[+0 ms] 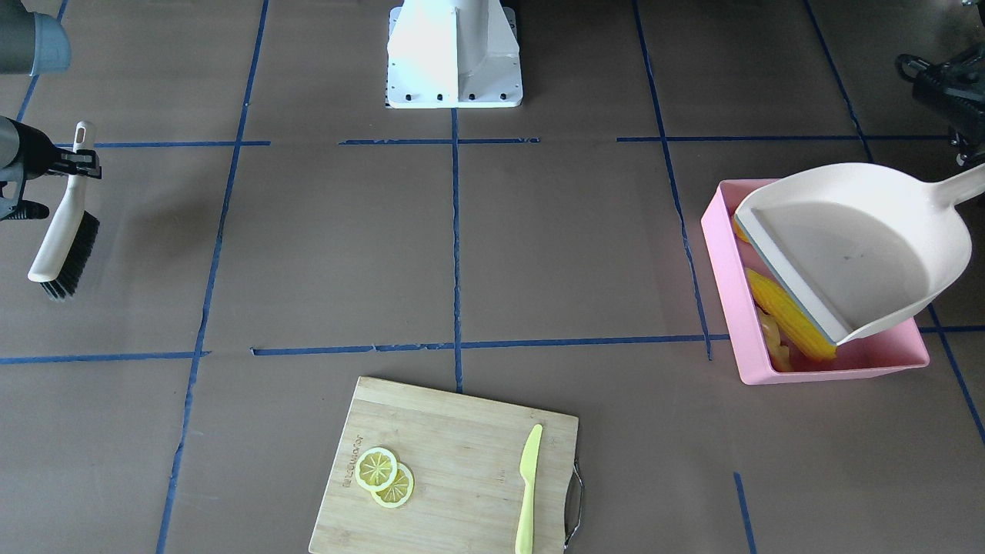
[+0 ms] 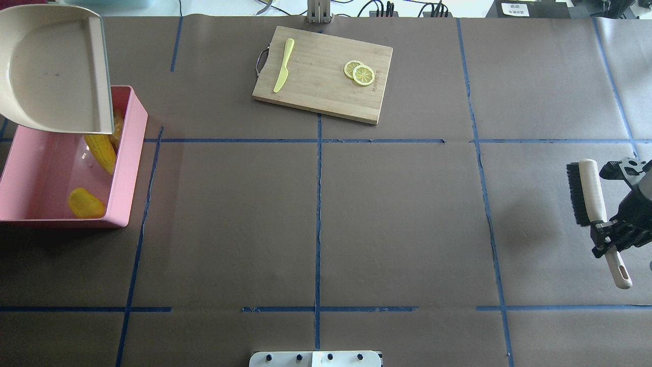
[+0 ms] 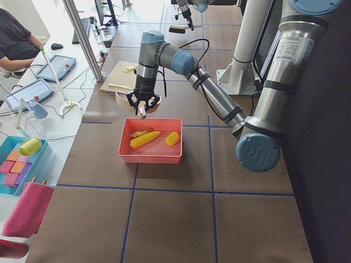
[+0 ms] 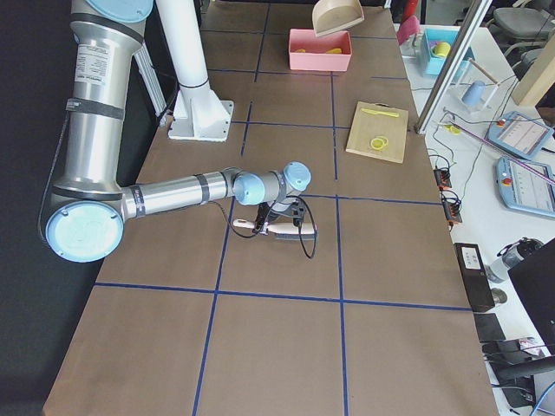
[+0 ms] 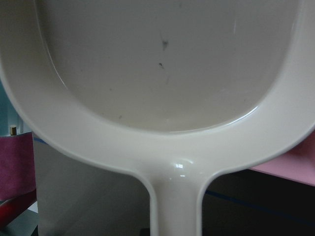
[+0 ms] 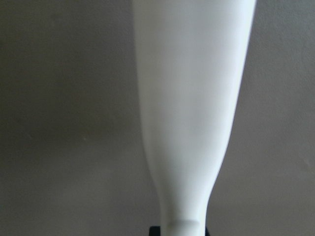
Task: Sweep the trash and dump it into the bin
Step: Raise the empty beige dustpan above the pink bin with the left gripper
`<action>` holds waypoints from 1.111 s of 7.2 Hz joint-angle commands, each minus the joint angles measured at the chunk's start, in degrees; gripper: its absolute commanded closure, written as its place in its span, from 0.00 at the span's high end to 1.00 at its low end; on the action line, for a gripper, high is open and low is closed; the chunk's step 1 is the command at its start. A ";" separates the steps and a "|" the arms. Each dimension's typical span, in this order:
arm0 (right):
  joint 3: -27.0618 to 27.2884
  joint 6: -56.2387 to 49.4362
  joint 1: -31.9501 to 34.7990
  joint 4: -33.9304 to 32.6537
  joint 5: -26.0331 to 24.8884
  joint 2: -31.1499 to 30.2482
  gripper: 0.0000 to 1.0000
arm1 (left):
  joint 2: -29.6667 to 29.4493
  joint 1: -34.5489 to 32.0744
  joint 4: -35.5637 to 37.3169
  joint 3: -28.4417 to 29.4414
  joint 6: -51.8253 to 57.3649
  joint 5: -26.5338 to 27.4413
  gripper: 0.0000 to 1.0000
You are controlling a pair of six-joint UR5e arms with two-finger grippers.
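bright even light | soft shadows | wrist views blurred

The flat counter is dull brown, ruled into a grid by thin blue tape lines. At right in the front-facing view sits the large pink rectangular plastic tub. In it are a long yellow toy corn cob, a tan knobbly toy ginger root and a small orange-yellow lumpy toy vegetable. The cream plastic dustpan has a grey lip. At left, the hand brush pairs a white handle with black bristles; the right hand is black. Bottom centre, the pale bamboo cutting board shows streaky grain, with two yellow lemon slices and a light green plastic knife.
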 commanded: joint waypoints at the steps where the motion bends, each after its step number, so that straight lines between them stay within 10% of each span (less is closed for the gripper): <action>1: -2.08 -0.10 -0.04 -0.15 0.00 1.55 0.03 | -1.52 2.38 0.19 0.14 -2.72 -0.63 0.00; 5: -3.22 -0.01 -0.13 -0.24 0.00 1.90 0.35 | -2.40 4.49 0.11 0.14 -5.36 -0.54 0.00; 7: -2.70 0.34 -0.04 0.11 0.00 1.73 1.00 | -2.84 5.72 0.10 0.32 -6.93 -0.54 0.00; 8: -2.61 0.34 -0.04 0.11 -0.09 1.64 1.00 | -3.10 7.55 0.10 0.93 -7.38 -0.71 0.00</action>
